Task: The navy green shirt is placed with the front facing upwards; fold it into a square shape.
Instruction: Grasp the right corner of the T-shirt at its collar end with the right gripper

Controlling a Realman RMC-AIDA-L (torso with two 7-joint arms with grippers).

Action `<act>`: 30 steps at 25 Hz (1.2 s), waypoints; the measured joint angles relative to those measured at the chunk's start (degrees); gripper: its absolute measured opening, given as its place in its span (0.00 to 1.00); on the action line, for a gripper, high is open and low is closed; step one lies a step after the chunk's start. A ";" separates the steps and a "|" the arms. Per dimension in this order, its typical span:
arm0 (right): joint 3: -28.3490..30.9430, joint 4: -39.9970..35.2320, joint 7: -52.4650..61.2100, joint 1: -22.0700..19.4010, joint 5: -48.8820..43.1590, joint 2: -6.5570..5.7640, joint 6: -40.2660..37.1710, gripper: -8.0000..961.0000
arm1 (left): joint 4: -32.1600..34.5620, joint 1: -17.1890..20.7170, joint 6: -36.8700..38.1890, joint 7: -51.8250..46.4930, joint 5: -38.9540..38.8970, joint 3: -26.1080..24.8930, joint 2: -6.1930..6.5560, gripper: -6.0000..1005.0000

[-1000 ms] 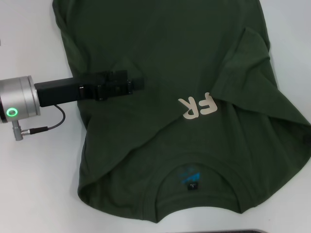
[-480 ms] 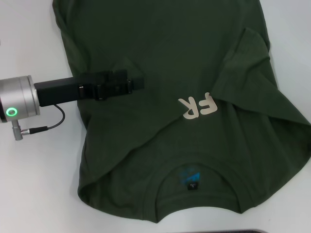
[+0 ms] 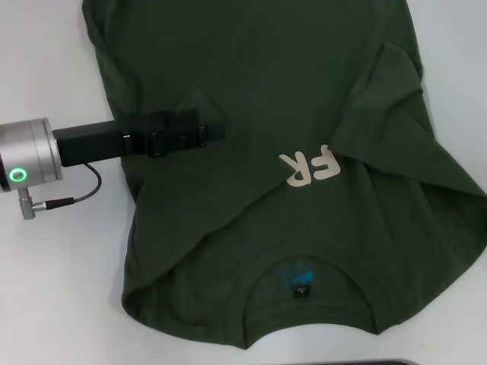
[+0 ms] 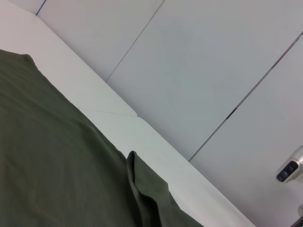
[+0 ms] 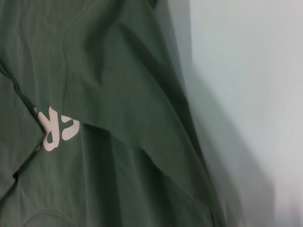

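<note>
Head view: the navy green shirt [image 3: 266,175] lies spread on the white tabletop [image 3: 53,289], collar [image 3: 308,262] nearest the robot and the hem running out of view at the far edge. Both sides are folded inward over the body. The robot's right-hand fold lies as a slanted flap [image 3: 388,106] across the chest and covers part of the cream lettering [image 3: 310,166], of which only "FR" shows, upside down from this camera. A small neck label [image 3: 302,289] sits inside the collar, with a blue patch just beyond it.

The left arm reaches in from the robot's left. Its silver wrist housing [image 3: 27,156], with a lit green ring [image 3: 18,177] and a thin black cable [image 3: 76,194], is over bare tabletop, while the black left claw [image 3: 199,131] lies over the folded left side of the shirt. The claw's fingers merge with the dark cloth, so it cannot be told whether they are parted, closed or pinching fabric.

Left wrist view: green cloth with a raised fold [image 4: 142,189] rests on the tabletop edge, pale wall panels [image 4: 213,61] behind.

Right wrist view: the lettering [image 5: 54,130] and the diagonal flap edge [image 5: 137,142] appear beside bare tabletop [image 5: 251,94]. The right claw itself shows in no view.
</note>
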 joint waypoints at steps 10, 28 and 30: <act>-0.03 0.00 -0.15 0.34 -2.57 0.58 1.54 0.16 | 0.00 0.00 0.00 0.09 -0.08 0.00 0.09 0.88; -0.43 -0.40 -0.60 1.49 -2.58 0.84 1.36 0.13 | 0.00 -0.07 0.01 0.14 -0.13 0.00 0.09 0.88; -0.23 -0.55 -0.63 1.45 -2.49 0.86 1.45 0.16 | 0.00 -0.12 0.01 0.13 -0.15 -0.01 0.13 0.88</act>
